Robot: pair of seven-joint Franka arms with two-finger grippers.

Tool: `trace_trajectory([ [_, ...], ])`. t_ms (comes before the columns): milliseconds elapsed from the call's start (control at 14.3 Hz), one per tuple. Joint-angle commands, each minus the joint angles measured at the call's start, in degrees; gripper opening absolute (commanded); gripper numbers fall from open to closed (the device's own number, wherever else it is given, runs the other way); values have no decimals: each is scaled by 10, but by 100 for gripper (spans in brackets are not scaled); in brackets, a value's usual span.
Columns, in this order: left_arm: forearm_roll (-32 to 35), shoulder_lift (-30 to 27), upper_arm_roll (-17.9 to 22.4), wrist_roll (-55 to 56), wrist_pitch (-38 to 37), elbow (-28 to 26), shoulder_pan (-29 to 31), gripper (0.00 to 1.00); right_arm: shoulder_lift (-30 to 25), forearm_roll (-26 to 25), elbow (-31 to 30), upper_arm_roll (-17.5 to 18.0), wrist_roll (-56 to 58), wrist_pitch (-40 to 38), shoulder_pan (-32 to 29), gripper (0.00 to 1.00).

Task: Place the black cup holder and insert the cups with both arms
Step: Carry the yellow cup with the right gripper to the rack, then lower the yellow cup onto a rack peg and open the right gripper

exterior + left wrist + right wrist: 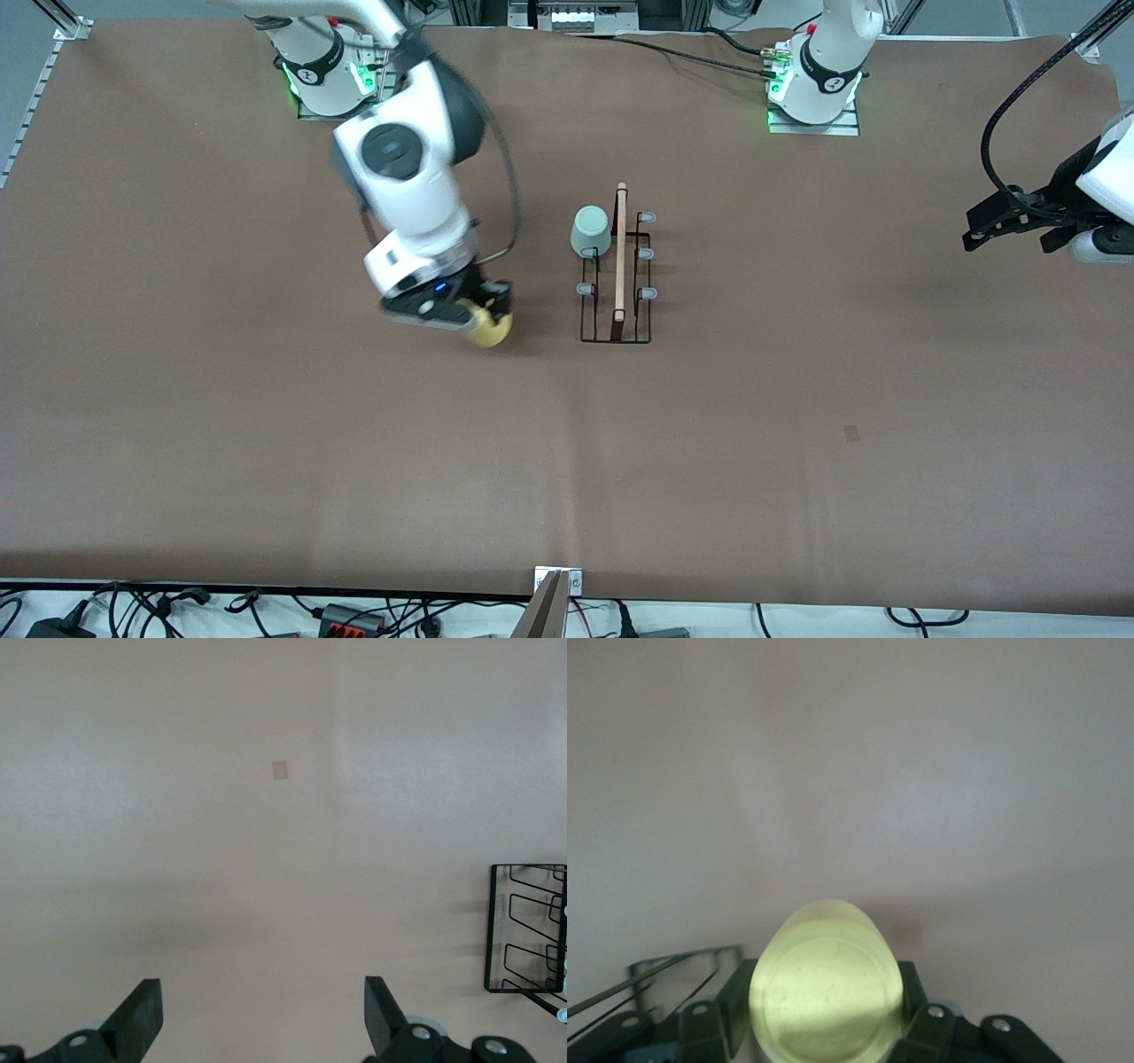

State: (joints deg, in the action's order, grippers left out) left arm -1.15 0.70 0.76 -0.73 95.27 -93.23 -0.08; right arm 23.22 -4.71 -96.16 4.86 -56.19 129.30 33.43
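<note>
Gripping yellow cup (pixel 490 330), right hand (pixel 478 306), tapered, plain

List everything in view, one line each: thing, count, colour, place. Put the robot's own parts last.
black cup holder: one, black wire with a wooden rod and pale blue-grey pegs, standing mid-table.
green cup: one, pale sage green, upside down on a peg on the holder's side toward the right arm's end.
yellow cup: one, yellow, held in the right gripper.
table: one, brown cover.
small mark: one, darker brown, on the table nearer the front camera than the holder.
right gripper: one, black, shut on the yellow cup, beside the holder.
left gripper: one, black, open, waiting over the left arm's end of the table.
</note>
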Motion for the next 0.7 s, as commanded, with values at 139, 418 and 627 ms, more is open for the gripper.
trace_trajectory([
  [139,-18,8,3,-12,-12,17,2,100,15,-4,64,46,-165,-55,39,17],
  [418,-18,8,3,-15,-12,17,2,100,35,-31,66,50,-177,-28,55,17],
  [627,-17,8,2,-15,-12,18,2,100,55,-71,66,50,-190,14,56,17],
])
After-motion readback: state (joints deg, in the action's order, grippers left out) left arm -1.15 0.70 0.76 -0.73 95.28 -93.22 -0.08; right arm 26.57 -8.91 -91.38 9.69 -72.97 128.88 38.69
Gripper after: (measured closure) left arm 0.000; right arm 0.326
